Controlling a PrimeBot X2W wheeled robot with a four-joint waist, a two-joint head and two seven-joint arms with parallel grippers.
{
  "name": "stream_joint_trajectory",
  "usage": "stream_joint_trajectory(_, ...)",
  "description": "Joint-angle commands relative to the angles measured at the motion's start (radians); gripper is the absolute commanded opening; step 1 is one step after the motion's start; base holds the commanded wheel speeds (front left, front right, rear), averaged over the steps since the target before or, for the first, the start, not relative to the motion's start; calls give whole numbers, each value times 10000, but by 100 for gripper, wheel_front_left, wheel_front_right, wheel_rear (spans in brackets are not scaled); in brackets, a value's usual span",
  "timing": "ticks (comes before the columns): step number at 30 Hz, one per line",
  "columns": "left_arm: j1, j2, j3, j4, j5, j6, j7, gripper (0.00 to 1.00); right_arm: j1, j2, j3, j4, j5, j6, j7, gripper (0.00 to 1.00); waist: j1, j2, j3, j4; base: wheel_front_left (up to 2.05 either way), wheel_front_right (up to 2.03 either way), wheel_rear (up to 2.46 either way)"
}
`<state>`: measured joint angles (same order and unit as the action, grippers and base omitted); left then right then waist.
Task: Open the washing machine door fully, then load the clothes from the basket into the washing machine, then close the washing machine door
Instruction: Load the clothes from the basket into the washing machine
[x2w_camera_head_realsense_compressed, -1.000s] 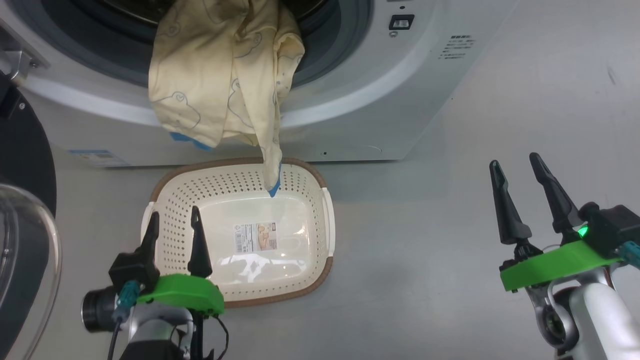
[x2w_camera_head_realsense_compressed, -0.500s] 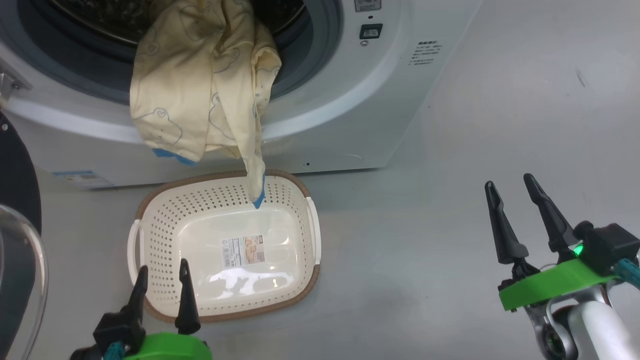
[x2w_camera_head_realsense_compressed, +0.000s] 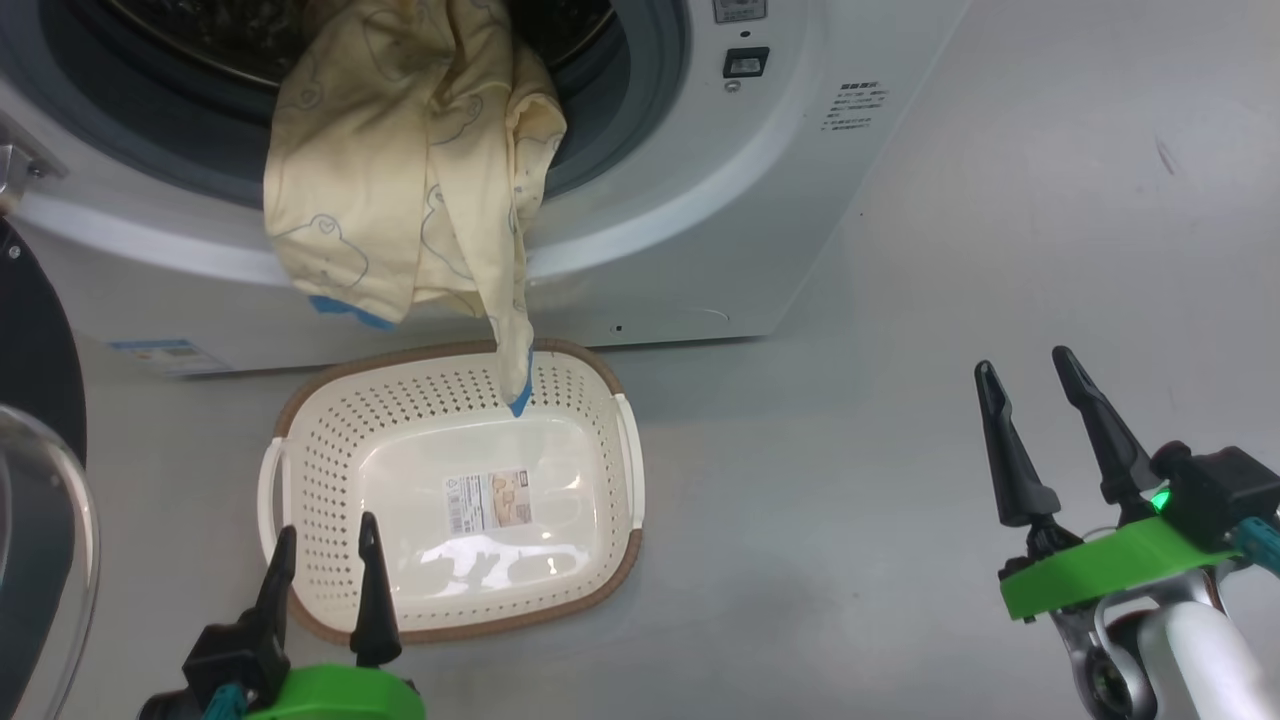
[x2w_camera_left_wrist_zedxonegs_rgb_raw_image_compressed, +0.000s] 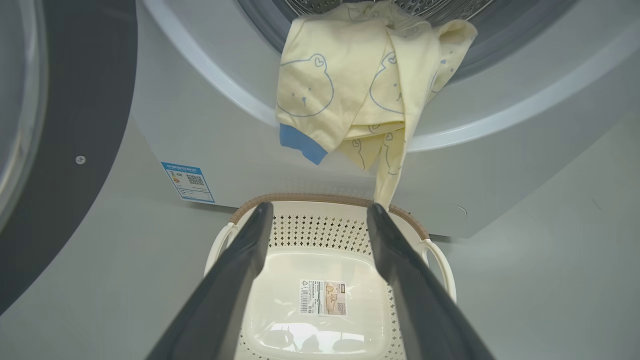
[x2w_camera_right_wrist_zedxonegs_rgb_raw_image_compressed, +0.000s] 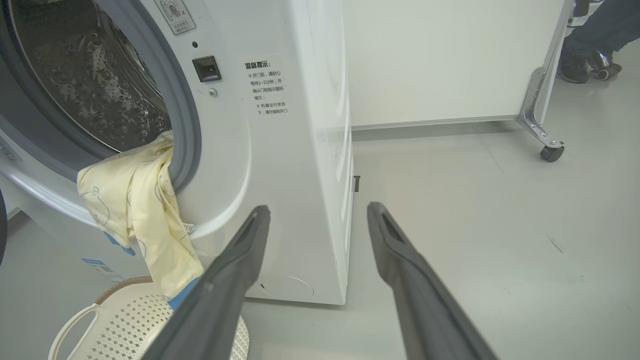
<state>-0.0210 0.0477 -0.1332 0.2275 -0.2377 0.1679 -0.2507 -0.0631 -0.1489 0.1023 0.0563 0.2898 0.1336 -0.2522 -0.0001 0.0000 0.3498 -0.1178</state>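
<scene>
The cream-yellow clothes (x2w_camera_head_realsense_compressed: 400, 170) hang out of the washing machine (x2w_camera_head_realsense_compressed: 700, 220) over its grey seal, one blue-cuffed end dangling into the basket (x2w_camera_head_realsense_compressed: 600, 400). The basket sits on the floor before the machine, holding nothing but its paper label (x2w_camera_head_realsense_compressed: 488, 502). The washing machine door (x2w_camera_head_realsense_compressed: 40, 540) stands swung open at the far left. My left gripper (x2w_camera_head_realsense_compressed: 326, 532) is open at the basket's near rim, nothing between its fingers. My right gripper (x2w_camera_head_realsense_compressed: 1024, 360) is open over bare floor to the right. In the left wrist view the clothes (x2w_camera_left_wrist_zedxonegs_rgb_raw_image_compressed: 360, 90) hang above the basket (x2w_camera_left_wrist_zedxonegs_rgb_raw_image_compressed: 325, 200).
In the right wrist view a white panel on a caster (x2w_camera_right_wrist_zedxonegs_rgb_raw_image_compressed: 551, 152) stands behind the machine, with a person's feet (x2w_camera_right_wrist_zedxonegs_rgb_raw_image_compressed: 585, 65) at the far right. Grey floor (x2w_camera_head_realsense_compressed: 900, 500) spreads between basket and right gripper. A blue sticker (x2w_camera_head_realsense_compressed: 165, 355) is low on the machine's front.
Over the second the camera shifted, sliding the scene left and down. My left gripper moved a little at the basket's near rim. The clothes hang as before.
</scene>
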Motion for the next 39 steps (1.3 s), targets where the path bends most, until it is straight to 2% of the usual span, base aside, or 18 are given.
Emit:
stream_joint_trajectory(1,61,28,317,-313,-39,12,-110,100,32,-58,213,-246,-80,-29,-96,100,1,0,5,-16,0,0,0)
stream_joint_trajectory(6,-281,28,329,-89,102,-277,-110,100,5,-40,357,-263,-62,-29,-96,100,1,0,99,-104,0,0,0)
stream_joint_trajectory(14,-2149,27,20,882,26,-547,-110,100,-275,43,529,-262,-6,-29,-96,100,1,0,529,-324,0,0,0)
stream_joint_trajectory(19,-3396,27,-226,1906,-222,-505,45,100,-475,137,587,-246,41,-29,-96,100,1,0,757,-533,0,0,0)
stream_joint_trajectory(25,-4910,44,-76,2919,-631,-511,280,100,-629,246,572,-232,78,-29,-96,100,1,0,995,-743,0,0,0)
stream_joint_trajectory(39,-6498,29,-521,4472,-1219,-18,682,100,-898,371,625,-235,119,-29,-96,100,1,0,1300,-892,0,0,0)
